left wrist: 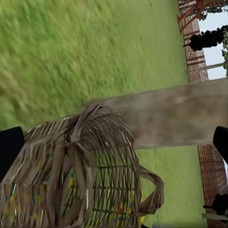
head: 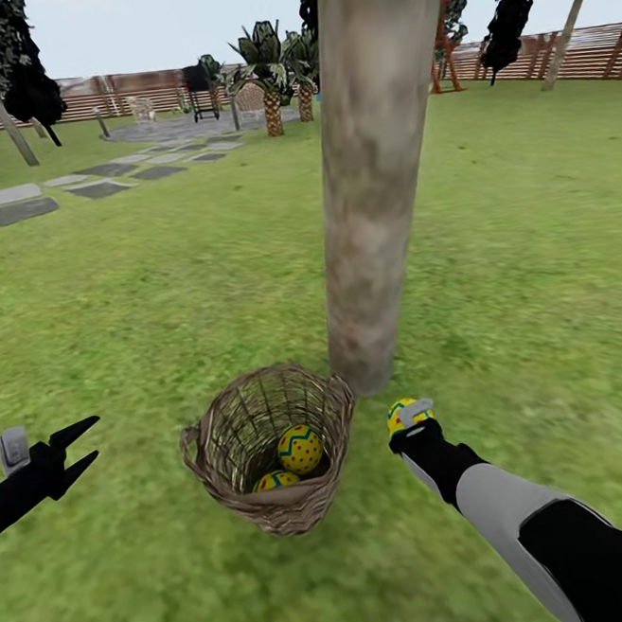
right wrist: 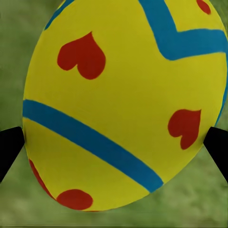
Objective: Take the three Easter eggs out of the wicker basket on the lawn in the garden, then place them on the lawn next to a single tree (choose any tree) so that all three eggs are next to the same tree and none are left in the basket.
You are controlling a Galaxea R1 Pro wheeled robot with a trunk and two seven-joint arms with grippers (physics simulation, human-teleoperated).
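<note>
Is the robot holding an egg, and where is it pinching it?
Yes. The right gripper holds one Easter egg, a finger pressing each opposite side of its shell. The left gripper is open and holds nothing.

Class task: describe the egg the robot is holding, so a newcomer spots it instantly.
Start at the thick pale tree trunk mid-lawn; the wicker basket sits at its foot. Right of the basket, the right gripper holds a yellow egg. The other two eggs lie inside the basket.
</note>
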